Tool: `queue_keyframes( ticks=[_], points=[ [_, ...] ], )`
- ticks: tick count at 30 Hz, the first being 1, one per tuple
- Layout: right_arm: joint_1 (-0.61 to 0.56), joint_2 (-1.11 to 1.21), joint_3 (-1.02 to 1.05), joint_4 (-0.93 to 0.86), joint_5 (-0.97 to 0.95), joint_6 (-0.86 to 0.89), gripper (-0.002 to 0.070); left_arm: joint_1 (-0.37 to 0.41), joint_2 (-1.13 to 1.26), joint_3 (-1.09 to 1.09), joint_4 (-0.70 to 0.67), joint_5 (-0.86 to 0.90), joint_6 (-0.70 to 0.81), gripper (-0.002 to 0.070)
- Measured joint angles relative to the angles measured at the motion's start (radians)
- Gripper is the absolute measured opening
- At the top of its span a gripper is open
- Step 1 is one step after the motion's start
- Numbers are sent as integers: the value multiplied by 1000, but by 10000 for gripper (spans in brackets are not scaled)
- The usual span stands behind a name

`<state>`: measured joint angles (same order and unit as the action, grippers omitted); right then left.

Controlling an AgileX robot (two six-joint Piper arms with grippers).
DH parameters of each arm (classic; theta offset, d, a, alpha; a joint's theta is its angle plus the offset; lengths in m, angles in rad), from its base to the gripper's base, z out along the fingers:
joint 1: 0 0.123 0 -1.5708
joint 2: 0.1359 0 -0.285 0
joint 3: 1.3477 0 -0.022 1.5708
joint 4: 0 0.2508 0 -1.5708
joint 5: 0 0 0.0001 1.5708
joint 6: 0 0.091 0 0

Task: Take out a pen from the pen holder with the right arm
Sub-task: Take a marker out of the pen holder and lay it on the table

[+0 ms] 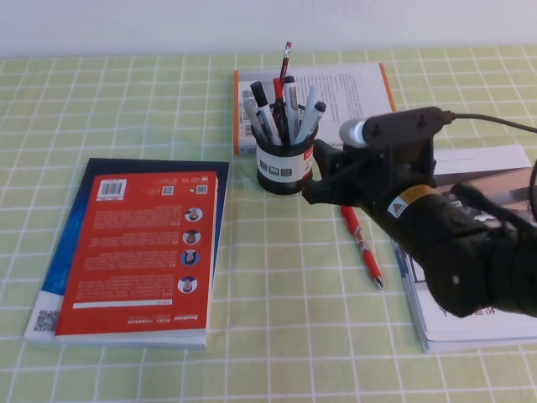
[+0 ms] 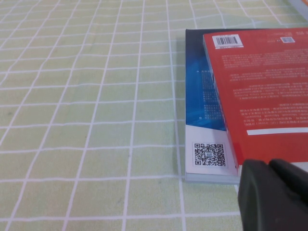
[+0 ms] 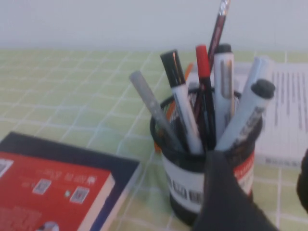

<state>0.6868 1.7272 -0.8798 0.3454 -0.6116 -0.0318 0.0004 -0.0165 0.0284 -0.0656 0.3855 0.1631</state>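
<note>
A black pen holder [image 1: 284, 174] [image 3: 190, 185] with a white and red label stands mid-table, holding several pens and markers [image 1: 284, 113] [image 3: 202, 96]. A red pen [image 1: 362, 245] lies flat on the green checked cloth, to the right of the holder and partly under my right arm. My right gripper [image 1: 317, 178] [image 3: 264, 192] sits just right of the holder, close to its side, open, with nothing between its fingers [image 3: 224, 197]. My left gripper [image 2: 274, 192] hovers short of the near edge of a red book [image 2: 260, 86], its two fingers pressed together, shut and empty.
The red book [image 1: 143, 252] lies on a blue one at the left. An open white book [image 1: 348, 88] lies behind the holder. Another white book [image 1: 470, 332] lies at the right under my right arm.
</note>
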Motion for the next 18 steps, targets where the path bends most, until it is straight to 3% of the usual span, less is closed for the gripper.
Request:
queue_keyframes(
  ticks=[9,18],
  points=[
    [0,149,-3,-70,-327,32,291,0,0,0,0,0,0,-5],
    [0,209,-53,-91,-378,63,291,0,0,0,0,0,0,-5]
  ],
)
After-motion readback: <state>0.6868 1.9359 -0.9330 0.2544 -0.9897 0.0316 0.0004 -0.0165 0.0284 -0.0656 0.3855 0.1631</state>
